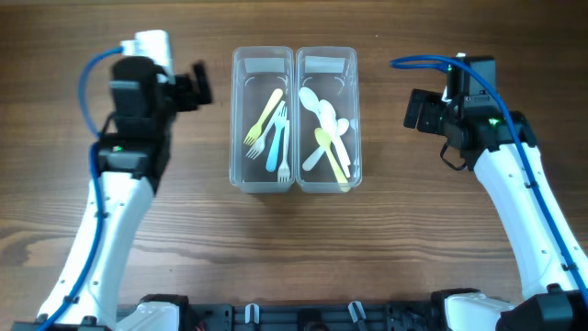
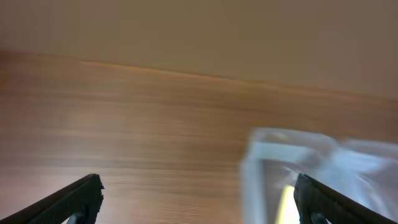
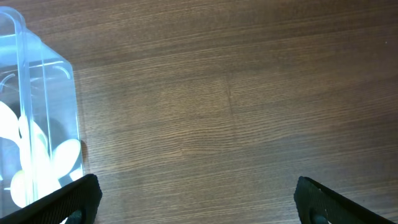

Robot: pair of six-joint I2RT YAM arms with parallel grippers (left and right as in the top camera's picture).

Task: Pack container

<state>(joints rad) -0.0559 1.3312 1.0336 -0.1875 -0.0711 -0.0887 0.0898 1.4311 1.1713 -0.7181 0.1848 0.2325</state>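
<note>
The left claw [image 1: 197, 88] and the right claw [image 1: 415, 110] are both spread wide and hold nothing, one on each side of the two clear boxes [image 1: 262, 69]. Forks [image 1: 268, 129] lie in one box and spoons [image 1: 326, 129] in the other. No cutlery lies on the surface [image 1: 294, 248] around the boxes, so the packing seems almost finished.

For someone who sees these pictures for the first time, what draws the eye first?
At the middle of the wooden table two clear boxes stand side by side: the left container holds pastel forks, the right container holds white and yellow spoons. The left gripper and the right gripper flank them, both open and empty.
</note>
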